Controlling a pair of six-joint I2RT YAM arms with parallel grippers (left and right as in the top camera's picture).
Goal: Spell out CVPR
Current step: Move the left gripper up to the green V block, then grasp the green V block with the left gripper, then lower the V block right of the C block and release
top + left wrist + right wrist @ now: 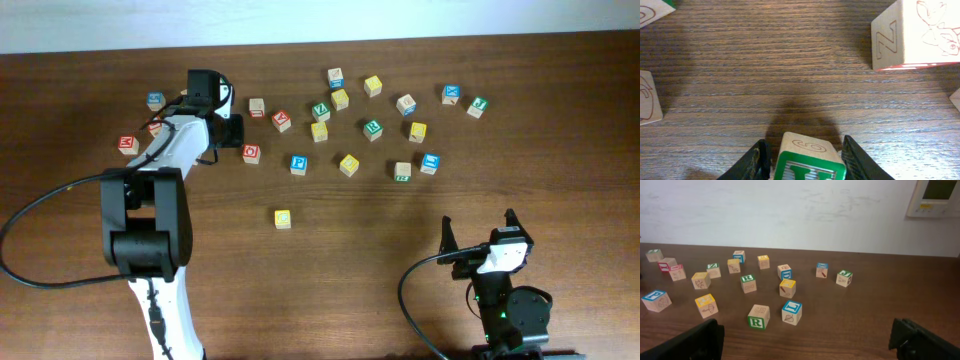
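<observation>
My left gripper (806, 150) is closing on a green-lettered block (809, 162) with a "6" drawn on its side; its letter is cut off by the frame edge. In the overhead view this gripper (228, 128) is at the left of the scattered blocks. The blue P block (298, 163), green V block (320, 110) and green R block (402, 171) lie among the others. A yellow block (283, 218) sits alone nearer the front. My right gripper (480, 238) is open and empty at the front right, with the R block (758, 316) ahead of it.
Several more letter blocks are spread across the far half of the table, from an orange one (127, 144) at the left to a green one (478, 106) at the right. A red-edged Z block (912, 32) lies ahead right of my left gripper.
</observation>
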